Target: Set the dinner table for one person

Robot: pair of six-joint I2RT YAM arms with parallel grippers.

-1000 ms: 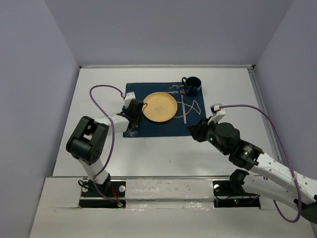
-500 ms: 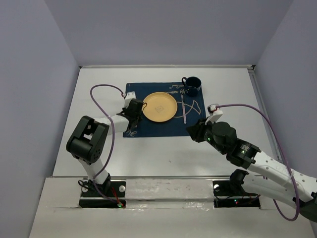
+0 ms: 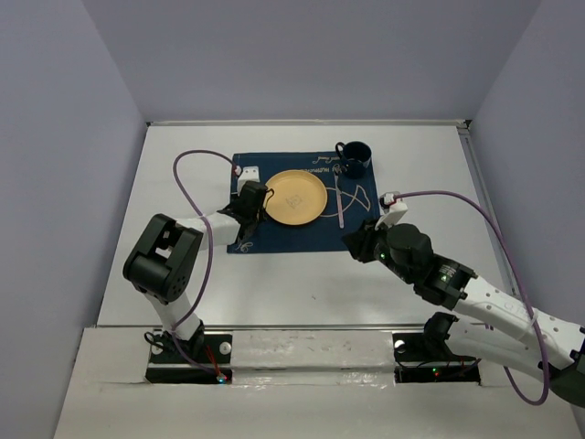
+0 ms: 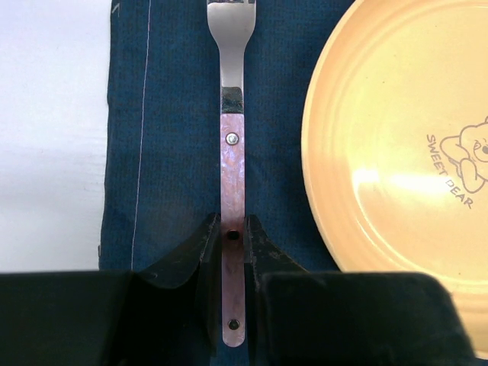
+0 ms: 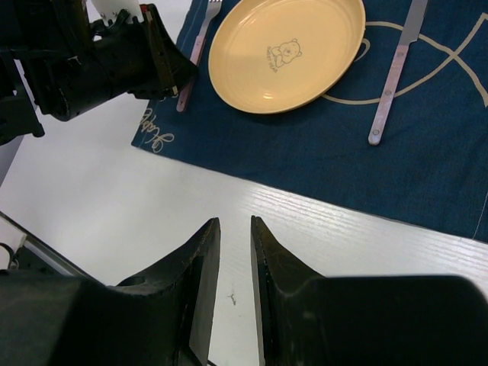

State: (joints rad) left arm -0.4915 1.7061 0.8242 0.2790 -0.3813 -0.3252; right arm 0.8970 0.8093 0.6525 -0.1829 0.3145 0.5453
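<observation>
The white dinner table [image 3: 174, 174] holds a navy placemat [image 3: 274, 236] with a yellow plate [image 3: 295, 197] in its middle. A knife [image 3: 340, 203] lies right of the plate and a dark blue mug [image 3: 355, 159] stands at the mat's far right corner. My left gripper [image 4: 232, 229] is low over the mat left of the plate, its jaws closed on the pink handle of a fork [image 4: 231, 152] that lies flat, tines pointing away. My right gripper [image 5: 235, 221] hovers over bare table [image 5: 137, 198] near the mat's front edge, jaws slightly apart and empty.
The mat carries a white fish outline and lettering [image 5: 152, 137]. Grey walls close the table at left, back and right. Purple cables [image 3: 187, 183] arc over both arms. The left gripper also shows in the right wrist view [image 5: 152, 53].
My left gripper has shifted a little toward the far side along the plate's left. My right arm has stayed almost still near the mat's front edge.
</observation>
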